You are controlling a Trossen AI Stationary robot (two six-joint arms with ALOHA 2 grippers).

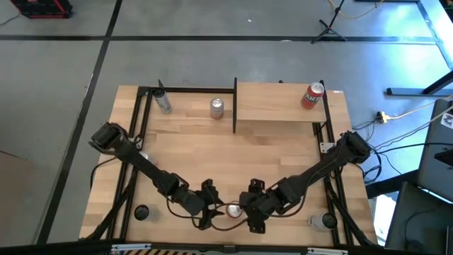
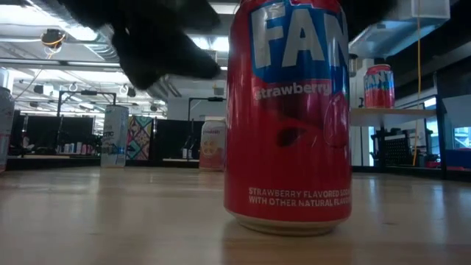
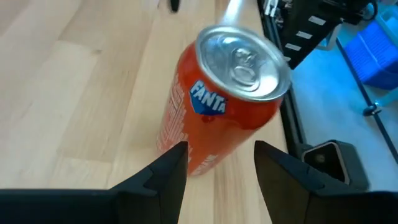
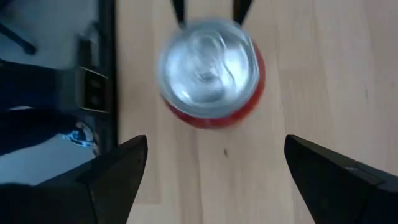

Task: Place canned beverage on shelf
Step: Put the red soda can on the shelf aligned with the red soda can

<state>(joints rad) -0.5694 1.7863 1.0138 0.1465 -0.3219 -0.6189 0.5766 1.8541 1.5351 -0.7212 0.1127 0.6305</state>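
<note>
Surface (image 1: 212,149): plank-wood top, both arms reaching in toward the near edge at its middle. Shelf (image 1: 279,103): pale raised panel at the far right, well apart from the work area; one red can (image 1: 312,95) already stands on it near its right end. Two silver cans (image 1: 216,107) stand on the surface left of the shelf, not involved.

Task thing: red Fanta can (image 3: 217,106), upright on the surface near the front edge, long axis vertical, silver lid facing up. In the high view its lid (image 1: 233,210) shows right between the two grippers. It stands free: nothing touches it.

Left gripper (image 3: 217,165): just beside the can, above and to its side, jaws partly apart, a narrow gap, empty. From the left wrist view the gap looks close to the can's width, maybe under it; would likely need to widen before closing on the body.

Right gripper (image 4: 214,171): also just beside the can, on the opposite side, jaws spread wide, empty. The can sits ahead of the gap, roughly centred between the fingers, lid seen almost straight down.

Judgement: both arms about equally near; right has the roomier opening and sits on the shelf's side, so it looks better placed. Key relation: the can lies straight ahead of the right jaws, axis upright, so a side grasp on the body means lowering and moving forward around it.
</note>
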